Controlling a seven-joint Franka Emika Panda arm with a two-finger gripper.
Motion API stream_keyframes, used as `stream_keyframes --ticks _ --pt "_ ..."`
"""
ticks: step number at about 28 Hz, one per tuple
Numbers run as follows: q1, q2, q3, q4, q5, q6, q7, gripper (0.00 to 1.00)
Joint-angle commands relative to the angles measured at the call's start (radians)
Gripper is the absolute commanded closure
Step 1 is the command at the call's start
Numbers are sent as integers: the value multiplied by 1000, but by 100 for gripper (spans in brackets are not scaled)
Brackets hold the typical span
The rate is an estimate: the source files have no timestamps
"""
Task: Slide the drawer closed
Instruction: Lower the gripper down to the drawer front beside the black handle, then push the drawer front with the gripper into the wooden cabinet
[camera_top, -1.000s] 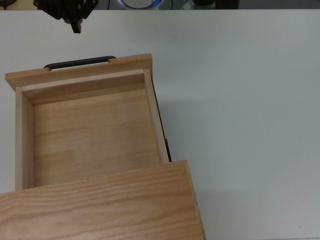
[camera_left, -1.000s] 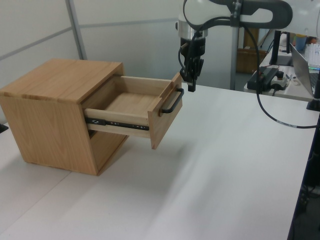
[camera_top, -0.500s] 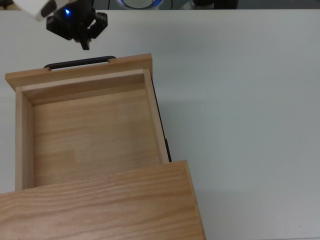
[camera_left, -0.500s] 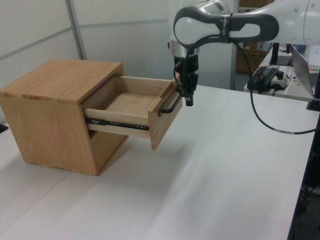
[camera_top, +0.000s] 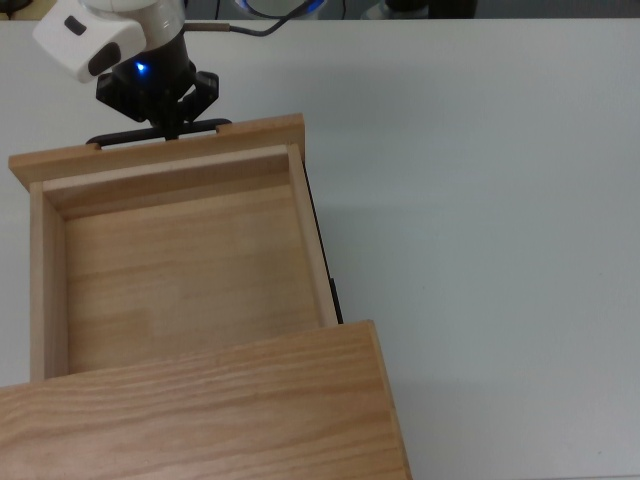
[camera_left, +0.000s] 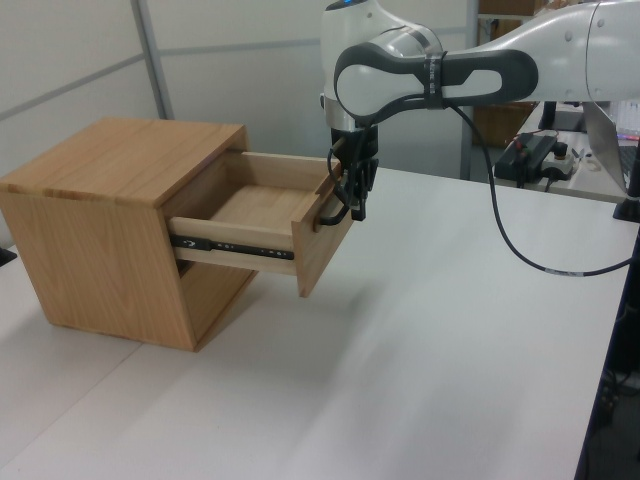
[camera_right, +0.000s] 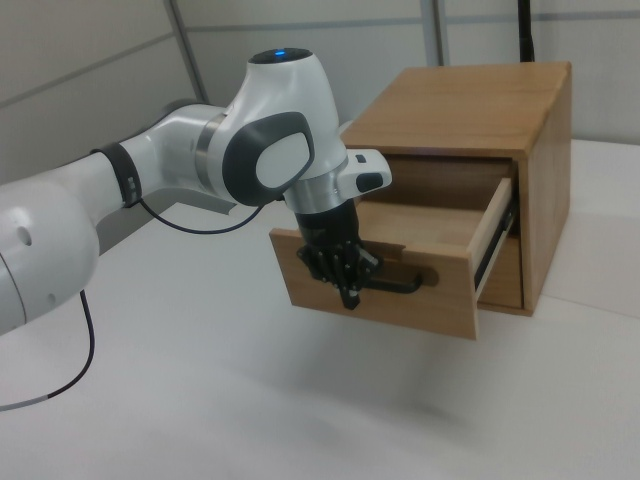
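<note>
The light-wood drawer (camera_top: 180, 270) stands pulled well out of the wooden cabinet (camera_top: 200, 410), empty inside. Its black bar handle (camera_top: 120, 134) sits on the front panel (camera_top: 160, 150) at the top view's upper left. My gripper (camera_top: 172, 128) is shut, and its tips are against the handle and the outside of the front panel. In the left view the gripper (camera_left: 355, 205) hangs at the drawer's (camera_left: 260, 205) front, beside the handle (camera_left: 333, 212). The right view shows the gripper (camera_right: 350, 292) in front of the handle's (camera_right: 400, 285) left end, with the fingertips pressed together.
The cabinet (camera_left: 120, 200) stands on a white table (camera_top: 480, 200) that stretches wide to the top view's right. The arm's black cable (camera_left: 520, 240) loops below the arm in the left view. Desks with equipment (camera_left: 540, 150) stand beyond the table's far edge.
The gripper has come down to the drawer's front and now touches the handle. The drawer has shifted slightly toward the cabinet.
</note>
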Motion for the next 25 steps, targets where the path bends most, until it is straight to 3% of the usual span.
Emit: stream_keyframes --ticks 1,12,19,25 --pt "23 25 0 4 -31 88 48 100" --pt "51 73 0 8 -85 232 103 100" --pt "88 134 0 63 -120 325 152 100" --pt "105 162 0 68 -148 451 166 100"
